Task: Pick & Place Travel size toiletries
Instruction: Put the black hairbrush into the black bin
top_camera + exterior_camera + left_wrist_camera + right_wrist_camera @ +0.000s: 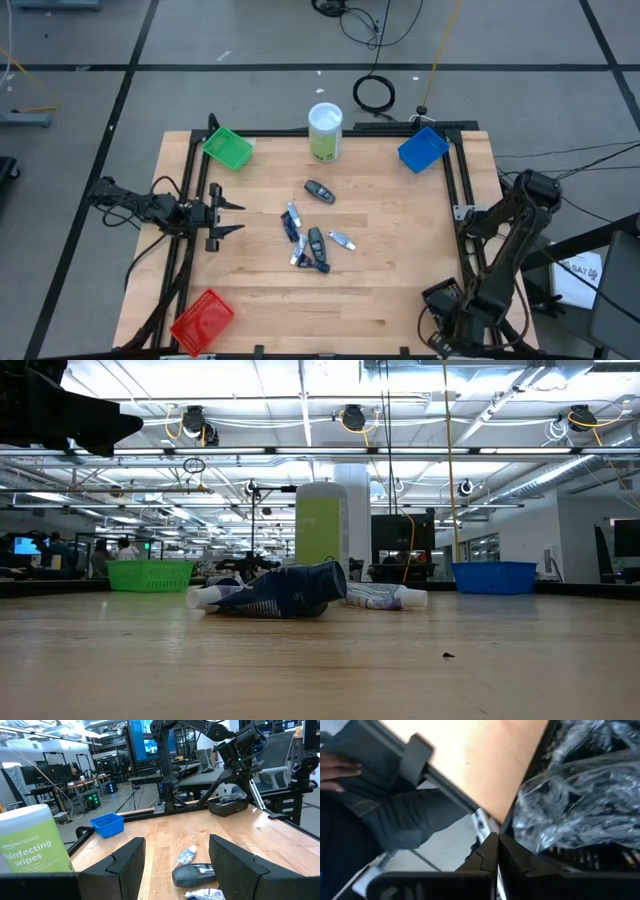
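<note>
Overhead, the wooden table (400, 260) holds scattered toiletries (315, 240), left gripper (232, 217) partly open, right gripper (497, 851) pressed closed.

Setting. A light wooden table (400, 260) with a black frame stands on a grey floor (90, 110) crossed by dark seams. Black cables (375, 93) lie coiled on the floor beyond the table's far edge. The level view shows an open, industrial ceiling (330, 400) with bright strip lights (420, 452), hanging cable reels (352, 417) and a white column (352, 510). Workbenches (95, 782) and a lit monitor (150, 742) fill the room behind. A person in dark clothing (395, 827) sits beside the table's edge.
</note>
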Robot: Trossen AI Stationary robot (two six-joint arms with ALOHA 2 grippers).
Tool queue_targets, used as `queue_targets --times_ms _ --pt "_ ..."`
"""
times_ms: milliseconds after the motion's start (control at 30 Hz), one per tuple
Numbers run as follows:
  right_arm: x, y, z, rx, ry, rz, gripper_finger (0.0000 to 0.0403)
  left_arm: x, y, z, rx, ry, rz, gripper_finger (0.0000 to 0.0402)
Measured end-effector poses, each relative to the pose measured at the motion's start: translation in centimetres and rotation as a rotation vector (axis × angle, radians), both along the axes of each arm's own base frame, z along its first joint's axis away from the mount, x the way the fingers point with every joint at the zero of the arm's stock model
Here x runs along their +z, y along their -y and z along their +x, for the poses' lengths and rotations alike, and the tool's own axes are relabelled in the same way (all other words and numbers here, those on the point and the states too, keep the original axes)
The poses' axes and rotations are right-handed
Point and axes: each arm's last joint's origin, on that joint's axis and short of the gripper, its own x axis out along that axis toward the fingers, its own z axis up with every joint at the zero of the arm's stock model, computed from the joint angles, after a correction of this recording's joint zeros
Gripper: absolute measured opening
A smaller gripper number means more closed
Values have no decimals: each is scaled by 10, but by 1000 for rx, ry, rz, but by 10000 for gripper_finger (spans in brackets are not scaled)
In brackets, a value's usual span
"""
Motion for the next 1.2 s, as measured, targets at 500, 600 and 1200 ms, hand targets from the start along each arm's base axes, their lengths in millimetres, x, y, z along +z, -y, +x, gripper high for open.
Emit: queue_targets --times_ms 500,600,1200 --pt "-4 24 -13 23 -70 -136 0 0 0 0 0 0 0 216" --pt "-19 25 -14 21 -53 -110 0 0 0 0 0 -1 -1 216" --pt "-18 39 -18 -10 1 22 0 0 0 0 0 -1 0 216"
